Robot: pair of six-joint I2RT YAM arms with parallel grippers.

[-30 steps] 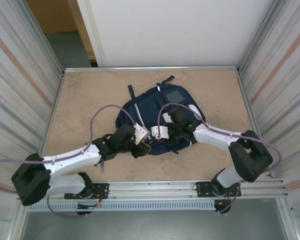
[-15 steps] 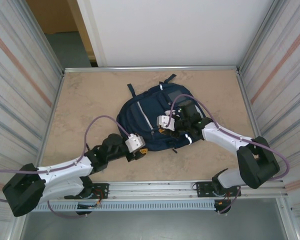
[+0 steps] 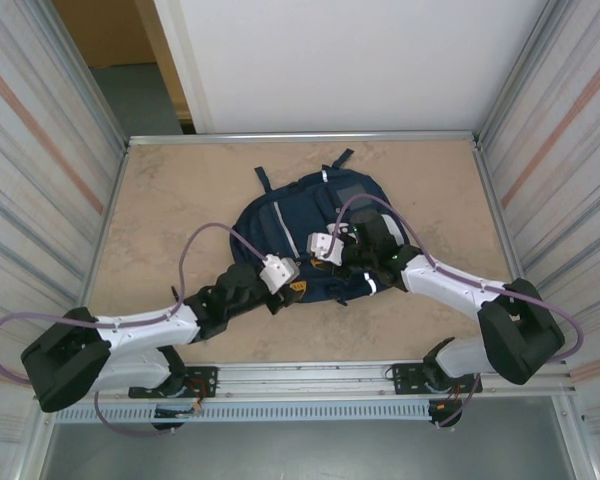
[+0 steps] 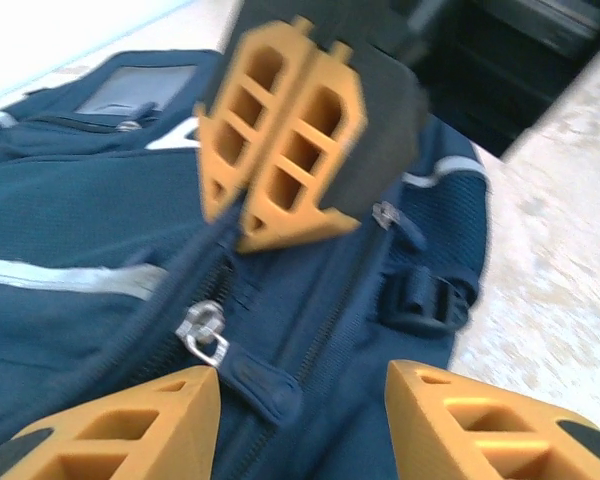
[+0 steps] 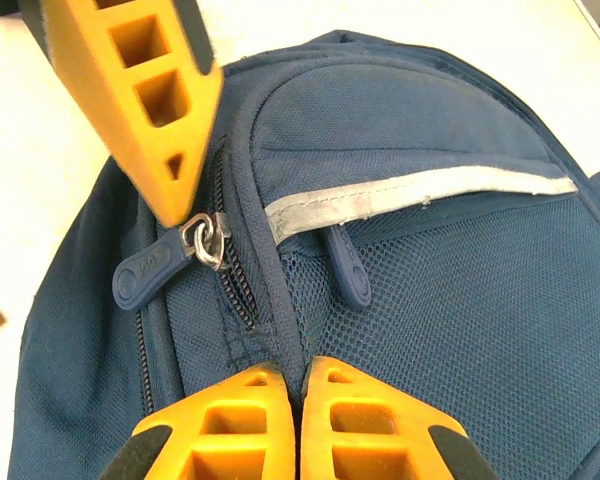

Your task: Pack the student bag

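lying flat in the middle of the table (image 3: 180, 190), the student bag (image 3: 300, 225) is soft, limp fabric, probably light; best worked by its small, slip-prone zipper pull (image 4: 205, 330). left gripper (image 4: 302, 375) stands part-open astride that pull; right gripper (image 5: 300, 375) is closed, tips on the seam.

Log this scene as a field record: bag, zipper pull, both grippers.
bag: navy, lying flat on the table, front up
zipper pull: metal ring with a blue tab, lying on the bag, not gripped
left gripper: open, one fingertip right by the zipper pull
right gripper: shut, tips on the bag beside the zip; unclear whether fabric is pinched
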